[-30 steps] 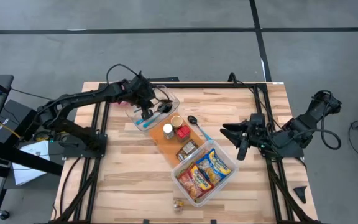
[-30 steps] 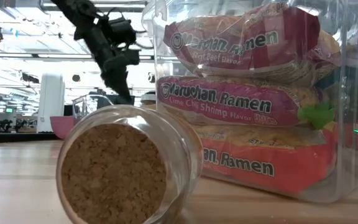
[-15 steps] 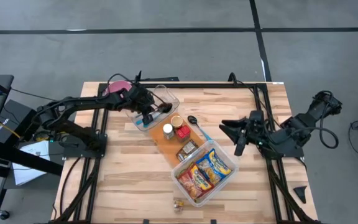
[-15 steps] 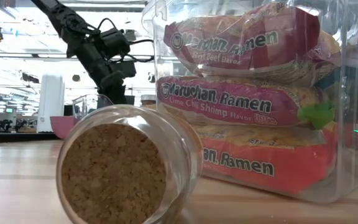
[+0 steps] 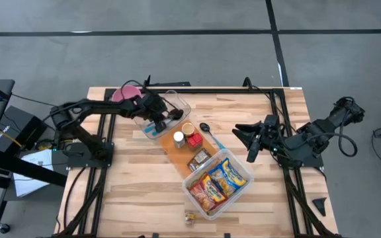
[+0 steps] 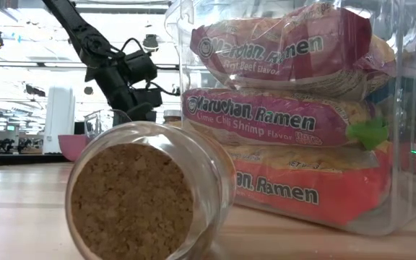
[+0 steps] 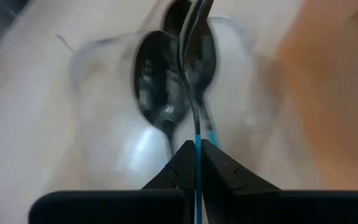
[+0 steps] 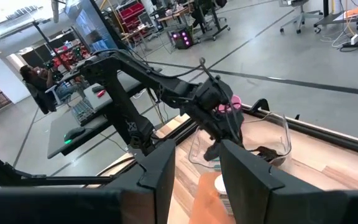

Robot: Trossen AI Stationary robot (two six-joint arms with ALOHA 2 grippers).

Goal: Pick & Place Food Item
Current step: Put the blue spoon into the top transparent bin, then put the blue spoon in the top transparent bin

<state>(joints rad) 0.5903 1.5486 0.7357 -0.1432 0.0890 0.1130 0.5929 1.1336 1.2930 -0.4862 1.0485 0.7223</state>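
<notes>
Ramen packs (image 5: 218,180) lie in a clear bin (image 5: 242,160) at the near middle of the table and fill the low view (image 6: 280,119). At the far left stands a clear container (image 5: 177,104). My left gripper (image 5: 159,123) reaches down into it, shut on a thin spoon (image 7: 194,56) seen edge-on. Two other spoons lie in the container. My right gripper (image 5: 249,151) hovers high at the table's right, its fingers (image 8: 160,168) apart with nothing between them. My left gripper pinches the spoon's thin handle (image 7: 197,132), at its blue stretch, between its two fingertips. The fingers slant down from the table's left and lie along the handle. The spoon's bowl (image 7: 199,43) points ahead into the clear container, beside the other two spoons.
An orange board (image 5: 180,153) with jars and small boxes lies between the container and the bin. A black spoon (image 5: 208,128) lies on the wood. A cork-lidded jar (image 6: 143,195) lies on its side at the near edge. A pink bowl (image 5: 126,93) stands at the far left.
My left gripper has sunk into the clear container with the spoon, staying shut. Its arm has drawn lower, and the pink bowl behind it has come into sight.
</notes>
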